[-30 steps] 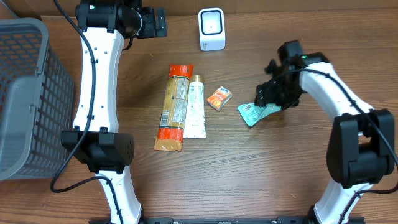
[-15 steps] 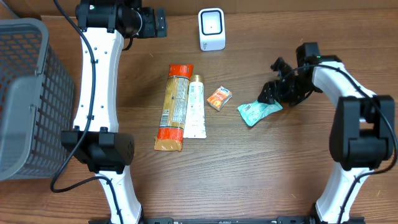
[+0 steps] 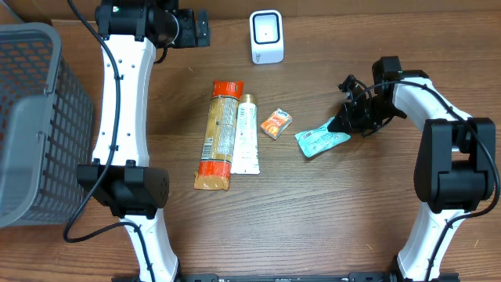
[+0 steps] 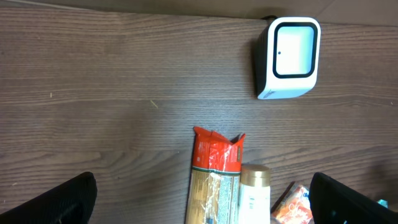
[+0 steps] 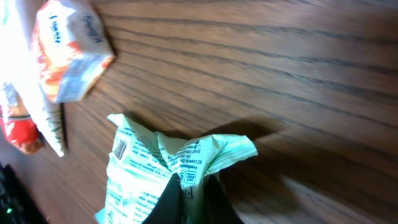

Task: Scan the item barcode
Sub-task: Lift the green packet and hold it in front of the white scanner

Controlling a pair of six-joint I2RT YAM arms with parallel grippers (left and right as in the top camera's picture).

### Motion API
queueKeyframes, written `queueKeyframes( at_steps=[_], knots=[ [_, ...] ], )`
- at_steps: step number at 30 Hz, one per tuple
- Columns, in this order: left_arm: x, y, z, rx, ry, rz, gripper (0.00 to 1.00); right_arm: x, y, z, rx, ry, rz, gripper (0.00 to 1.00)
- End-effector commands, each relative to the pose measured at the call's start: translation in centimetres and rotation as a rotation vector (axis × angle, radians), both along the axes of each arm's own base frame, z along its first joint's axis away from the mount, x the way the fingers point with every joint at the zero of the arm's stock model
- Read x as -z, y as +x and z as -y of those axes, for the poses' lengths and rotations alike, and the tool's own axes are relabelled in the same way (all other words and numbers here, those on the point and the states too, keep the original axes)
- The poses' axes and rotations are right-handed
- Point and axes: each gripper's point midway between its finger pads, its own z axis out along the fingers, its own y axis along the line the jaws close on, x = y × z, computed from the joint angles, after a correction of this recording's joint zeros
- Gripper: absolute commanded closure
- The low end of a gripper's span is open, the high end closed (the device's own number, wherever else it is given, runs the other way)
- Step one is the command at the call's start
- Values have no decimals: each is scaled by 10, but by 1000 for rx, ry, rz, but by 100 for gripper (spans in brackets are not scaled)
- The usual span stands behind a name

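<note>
Overhead — green pouch (image 3: 319, 141), orange packet (image 3: 275, 124) beside, scanner (image 3: 266, 36)

Dark wood-grain table (image 3: 313, 219) under even light, a grey mesh basket (image 3: 31, 125) at its left edge

barcode scanner (image 3: 266, 36), white: 1 | mesh basket (image 3: 31, 117), gray: 1 | long orange-and-tan packet (image 3: 218, 135): 1 | white tube (image 3: 246, 137) with gold cap: 1 | small orange packet (image 3: 276, 124): 1 | green crumpled packet (image 3: 319, 140): 1 | packaged items on worktop (image 3: 313, 219) in all: 4
</note>
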Motion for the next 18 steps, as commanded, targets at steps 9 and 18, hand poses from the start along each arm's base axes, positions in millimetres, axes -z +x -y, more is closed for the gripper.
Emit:
queueKeyframes(
  at_steps=[9, 18],
  knots=[
    [-1, 1, 0, 19, 19, 10, 0, -90, 48, -18, 70, 178, 177, 96],
    [-1, 1, 0, 19, 19, 10, 0, -233, 71, -26, 136, 250, 544, 97]
  ],
)
